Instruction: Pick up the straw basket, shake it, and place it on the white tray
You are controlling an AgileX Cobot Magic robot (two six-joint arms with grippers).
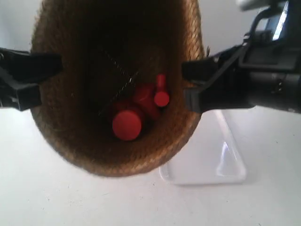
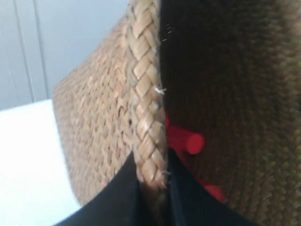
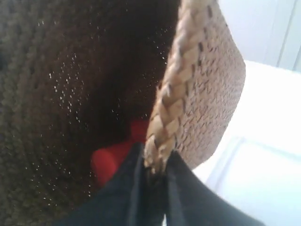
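**Two grippers hold one straw basket by its rim, beside the white tray**

Both of my arms reach in level toward the straw basket (image 1: 94, 146) from opposite sides, and its open mouth faces the exterior camera. The arm at the exterior view's left ends in a black gripper (image 1: 47, 80) at one side of the rim. The arm at the exterior view's right ends in a second black gripper (image 1: 190, 84) at the opposite side.

My left gripper (image 2: 151, 162) is clamped on the braided rim, with one finger inside the basket and one against the outer wall. My right gripper (image 3: 154, 157) pinches the rim in the same way.

There is one basket, and it appears to be held up off the white table (image 1: 47, 193). Red plastic pegs (image 1: 134, 113) lie in a cluster at its bottom. I count at least three round ends but cannot tell the full number.

One white tray (image 1: 225, 165) lies flat on the table just beside the basket, under the arm at the exterior view's right. The basket's rim hides one corner of the tray, and the basket is not resting on it.
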